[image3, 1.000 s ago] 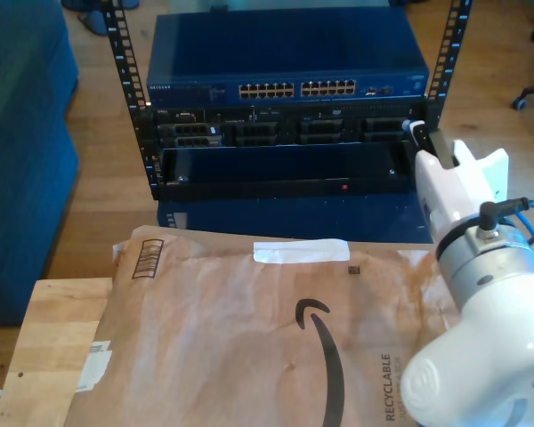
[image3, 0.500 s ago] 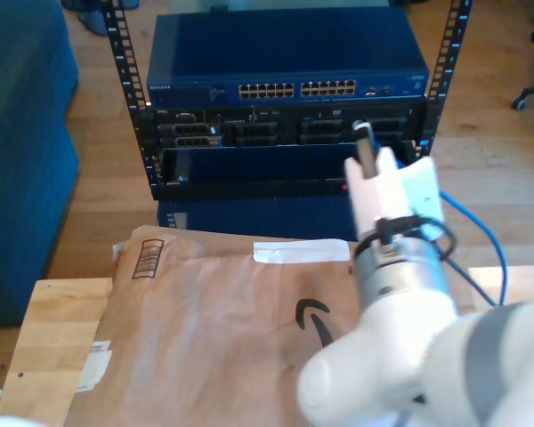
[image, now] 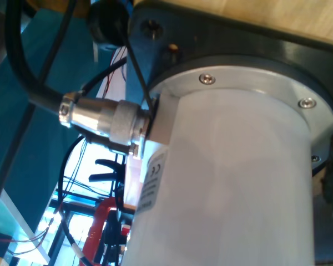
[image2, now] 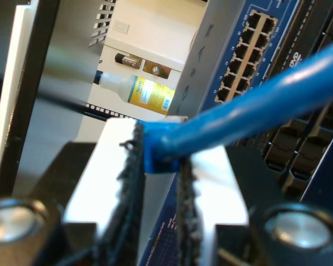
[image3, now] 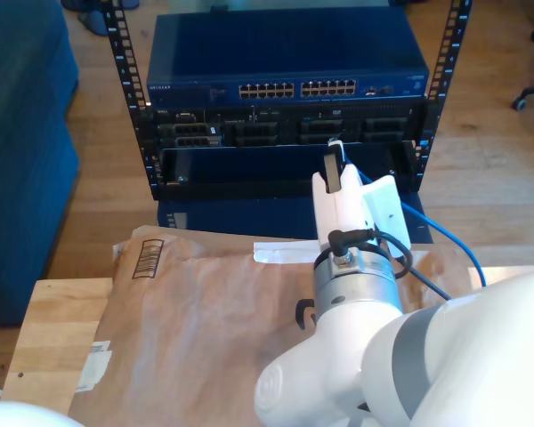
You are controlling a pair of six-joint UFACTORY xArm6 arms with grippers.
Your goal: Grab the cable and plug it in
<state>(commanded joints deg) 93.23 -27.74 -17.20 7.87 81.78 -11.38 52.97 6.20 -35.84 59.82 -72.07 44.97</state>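
Progress: the cable (image2: 250,113) was already grasped, so the grab looked done; the plugging-in was not yet done, since no plug sat in a port.
Left to do, as judged: carry the plug end forward to the network switch (image3: 285,62) and seat it in one of its ports (image3: 298,89).
Blue upholstery (image3: 22,160): left edge of the exterior view, standing on the wood floor.
Tabletop (image3: 49,329): pale wood, lower left of the exterior view, mostly covered by a brown paper mailer (image3: 205,320) with a barcode label.
Rack: black rails, upper centre of the exterior view; switch on top, darker units with bays below it.
My second gripper (image3: 335,169): centre of the exterior view, in front of the rack's lower bays, jaws pinched on the cable's blue end.
Cable run: trailed from the gripper toward the right of the exterior view, down past the table edge.
My first gripper: jaws wide open; its wrist view looked at a white arm column (image: 227,183) with a metal connector (image: 100,119).
Floor: light wood boards; a chair caster (image3: 521,100) at the upper right edge.
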